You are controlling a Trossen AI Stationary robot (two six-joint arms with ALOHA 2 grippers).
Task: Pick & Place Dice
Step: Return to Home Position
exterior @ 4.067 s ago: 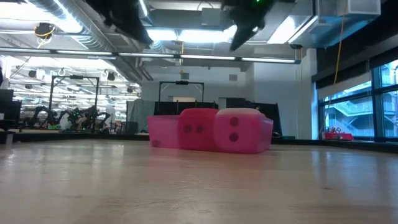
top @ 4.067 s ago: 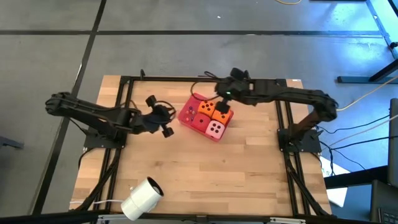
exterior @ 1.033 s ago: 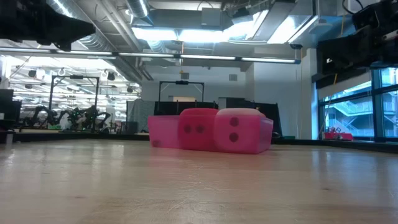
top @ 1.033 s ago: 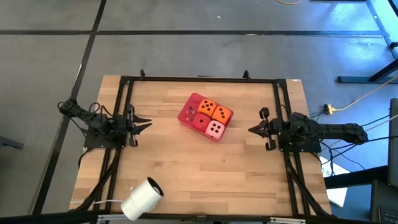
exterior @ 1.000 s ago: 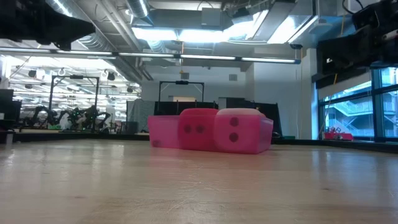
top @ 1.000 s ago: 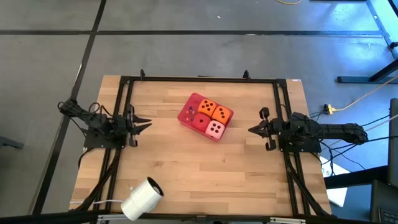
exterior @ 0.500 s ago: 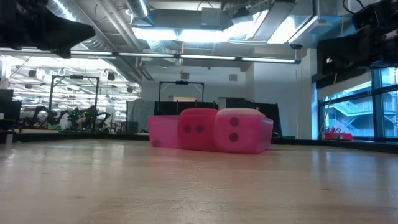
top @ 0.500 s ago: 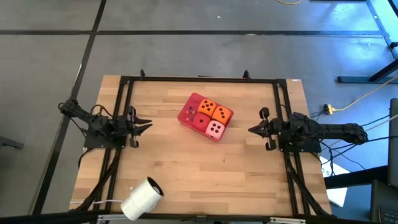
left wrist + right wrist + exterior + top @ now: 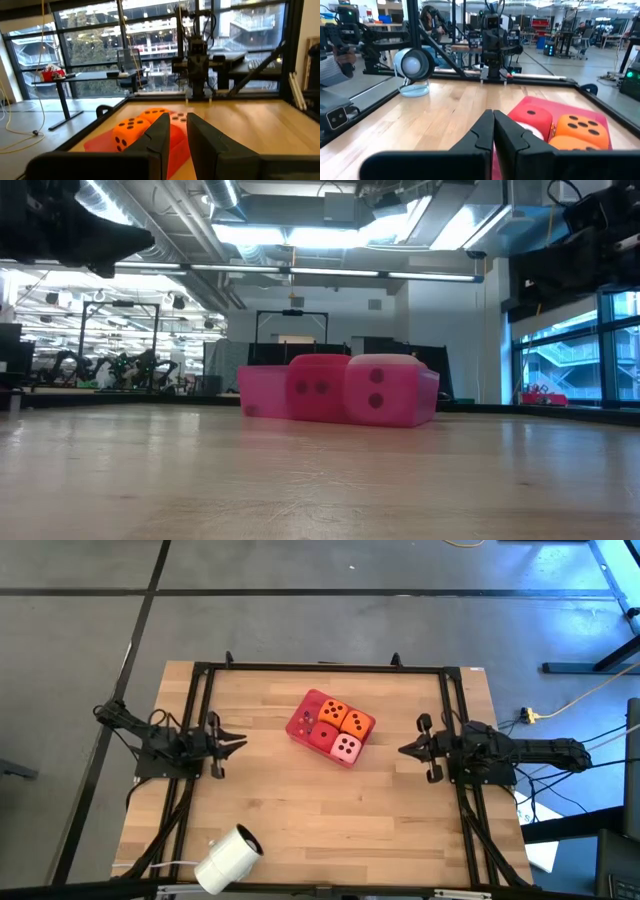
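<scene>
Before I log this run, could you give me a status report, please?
Left pincer slightly open, right pincer shut, both empty at table sides. Four dice in red tray. Nothing blocks the arms.

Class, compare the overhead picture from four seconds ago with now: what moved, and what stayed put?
Both arms pulled back from the middle: the left tool withdrew to the left side of the table, and the right tool left its place over the dice for the right side. Neither holds anything. The four dice and the red tray stayed put.
</scene>
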